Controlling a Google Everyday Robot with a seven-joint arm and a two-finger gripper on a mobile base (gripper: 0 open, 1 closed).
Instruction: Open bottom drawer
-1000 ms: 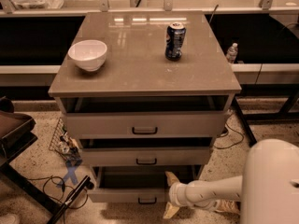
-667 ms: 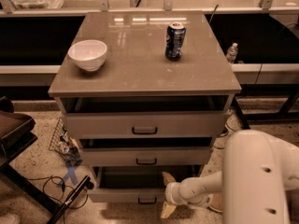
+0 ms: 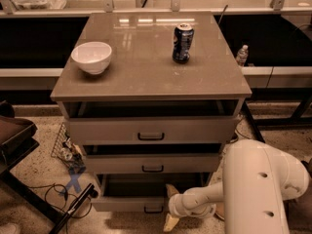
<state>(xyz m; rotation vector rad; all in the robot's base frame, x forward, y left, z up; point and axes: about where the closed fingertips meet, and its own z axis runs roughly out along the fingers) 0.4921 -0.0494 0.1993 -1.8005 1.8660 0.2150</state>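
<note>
The bottom drawer [image 3: 122, 204] sits just left of my gripper [image 3: 169, 207], drawn out from the cabinet so that its dark inside shows behind the pale front. Its small black handle [image 3: 153, 209] is just beside me on the left, untouched. My fingers [image 3: 170, 190] are spread wide: one points up over the top edge of the front, the other points down past its lower edge towards the floor. I cannot tell whether either one touches the front, and I hold nothing. My own white arm [image 3: 258, 189] fills the corner to my right, hides the drawer's right end and is cut off at the bottom edge. Above me the middle drawer [image 3: 112, 165] and the top drawer [image 3: 107, 129] each show a dark gap along the top. High above on the cabinet top [image 3: 146, 77] stands a blue can [image 3: 183, 43], its white lettering too blurred to read. A white bowl [image 3: 91, 56] stands up to my left. A small bottle [image 3: 242, 55] stands beyond the cabinet's right edge, its label unreadable. Cables [image 3: 53, 194] lie on the floor far to my left.
</note>
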